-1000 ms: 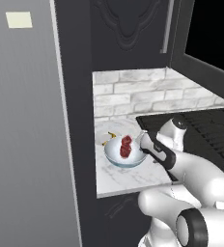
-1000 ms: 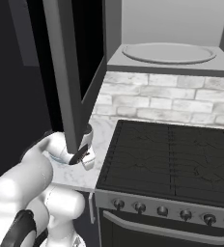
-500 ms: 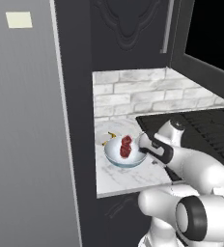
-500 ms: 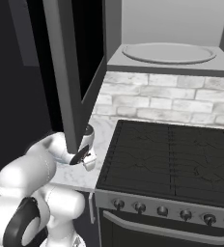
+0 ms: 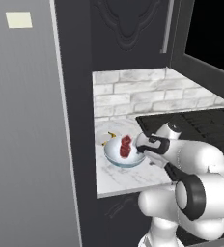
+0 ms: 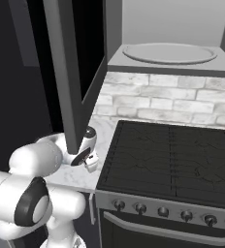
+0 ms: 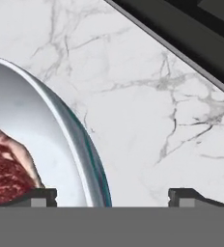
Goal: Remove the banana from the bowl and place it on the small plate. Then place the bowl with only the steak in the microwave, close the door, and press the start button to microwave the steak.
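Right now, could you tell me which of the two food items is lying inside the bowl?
The steak, the dark red chunk, lies inside the bowl. The yellow banana lies outside, behind the bowl's far rim, beside the wall.

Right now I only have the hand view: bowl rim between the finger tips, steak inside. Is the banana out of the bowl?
Observer: Yes. In the left base view the banana lies behind the bowl, outside it; the steak is inside.
Operator: Microwave door open?
Observer: Yes. The right base view shows the door swung open and the microwave cavity exposed above the stove.
Operator: Which side of the bowl am I on?
Observer: The gripper sits at the bowl's stove side, jaws open.
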### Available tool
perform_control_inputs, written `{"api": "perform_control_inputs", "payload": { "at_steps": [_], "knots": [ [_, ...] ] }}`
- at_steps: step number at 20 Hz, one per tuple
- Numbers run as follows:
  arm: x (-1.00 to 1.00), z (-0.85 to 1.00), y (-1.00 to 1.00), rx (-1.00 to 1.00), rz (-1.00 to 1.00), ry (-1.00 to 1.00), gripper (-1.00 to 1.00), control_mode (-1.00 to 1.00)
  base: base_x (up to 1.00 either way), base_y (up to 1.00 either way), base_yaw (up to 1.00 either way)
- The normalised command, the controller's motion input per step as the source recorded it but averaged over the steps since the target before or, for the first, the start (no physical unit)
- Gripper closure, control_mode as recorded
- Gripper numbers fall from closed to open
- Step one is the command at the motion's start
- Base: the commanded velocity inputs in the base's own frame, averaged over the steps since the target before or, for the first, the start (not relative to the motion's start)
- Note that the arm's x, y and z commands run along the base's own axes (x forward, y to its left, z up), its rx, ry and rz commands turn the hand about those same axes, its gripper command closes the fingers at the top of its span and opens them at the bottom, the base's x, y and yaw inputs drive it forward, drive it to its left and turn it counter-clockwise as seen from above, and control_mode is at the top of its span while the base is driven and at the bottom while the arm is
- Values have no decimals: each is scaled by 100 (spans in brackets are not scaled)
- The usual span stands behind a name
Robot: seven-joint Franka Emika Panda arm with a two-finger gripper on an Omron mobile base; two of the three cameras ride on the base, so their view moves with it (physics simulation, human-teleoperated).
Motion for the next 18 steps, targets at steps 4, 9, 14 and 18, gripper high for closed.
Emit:
{"api": "perform_control_inputs", "payload": {
  "at_steps": [4, 9, 14, 18],
  "knots": [
    [0, -6, 4, 0, 1, 0, 100, -100, 0, 0, 0],
    [-4, 0, 14, 0, 0, -5, 100, -100, 0, 0, 0],
    [-81, 49, 4, -4, 0, -36, 100, -100, 0, 0, 0],
    [-75, 61, 0, 0, -1, -19, 100, -100, 0, 0, 0]
  ]
}}
